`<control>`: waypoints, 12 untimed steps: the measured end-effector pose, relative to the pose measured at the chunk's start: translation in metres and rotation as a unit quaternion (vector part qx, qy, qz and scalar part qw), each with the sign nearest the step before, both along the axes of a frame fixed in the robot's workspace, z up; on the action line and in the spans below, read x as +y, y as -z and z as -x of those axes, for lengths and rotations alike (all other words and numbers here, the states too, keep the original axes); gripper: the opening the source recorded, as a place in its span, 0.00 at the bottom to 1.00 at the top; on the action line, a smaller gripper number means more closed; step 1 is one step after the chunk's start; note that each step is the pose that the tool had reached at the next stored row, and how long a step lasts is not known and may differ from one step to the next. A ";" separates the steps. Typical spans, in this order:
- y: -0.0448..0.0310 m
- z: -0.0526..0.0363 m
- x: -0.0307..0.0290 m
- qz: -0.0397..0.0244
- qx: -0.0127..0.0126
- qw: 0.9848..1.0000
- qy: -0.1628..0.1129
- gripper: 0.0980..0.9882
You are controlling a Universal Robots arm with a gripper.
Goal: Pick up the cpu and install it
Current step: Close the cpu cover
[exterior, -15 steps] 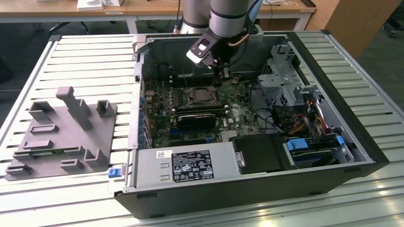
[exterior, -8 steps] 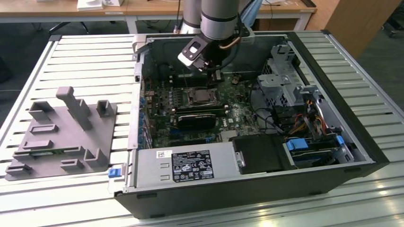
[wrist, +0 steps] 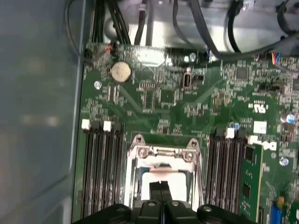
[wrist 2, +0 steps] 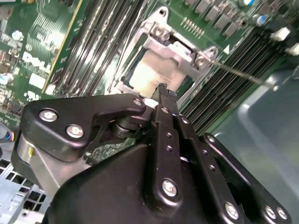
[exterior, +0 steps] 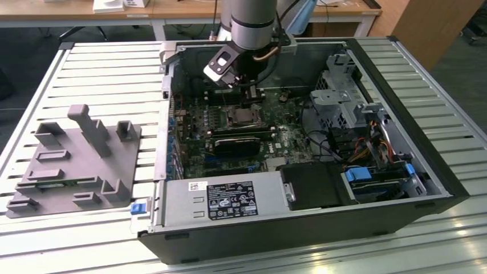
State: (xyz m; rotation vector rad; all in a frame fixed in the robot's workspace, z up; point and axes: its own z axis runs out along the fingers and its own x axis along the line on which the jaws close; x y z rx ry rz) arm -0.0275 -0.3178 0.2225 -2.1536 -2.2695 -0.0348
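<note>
The pincer (wrist: pixel 161 185) is clenched shut with nothing in its grip, poised directly over the socket (wrist: pixel 140 151) on the motherboard, where the cpu (wrist: pixel 156 173) lies flat inside, silver top up, just beneath the pincer's end, though whether they touch I cannot tell.

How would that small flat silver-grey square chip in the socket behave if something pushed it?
The small silver-grey square chip looks metal-topped, so probably stiff, not floppy. Lying flat within the metal socket frame, it likely won't roll or tip. Its smooth top may be slippery for the gripper above it.
</note>
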 end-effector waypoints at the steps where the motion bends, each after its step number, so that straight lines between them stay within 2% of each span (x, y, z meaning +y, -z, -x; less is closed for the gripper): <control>1: 0.0002 0.0024 0.0000 0.000 0.000 1.000 0.000 0.01; 7: 0.0035 0.0140 -0.0001 0.000 0.000 1.000 0.000 0.01; 12: 0.0070 0.0193 0.0000 0.000 0.000 1.000 0.000 0.01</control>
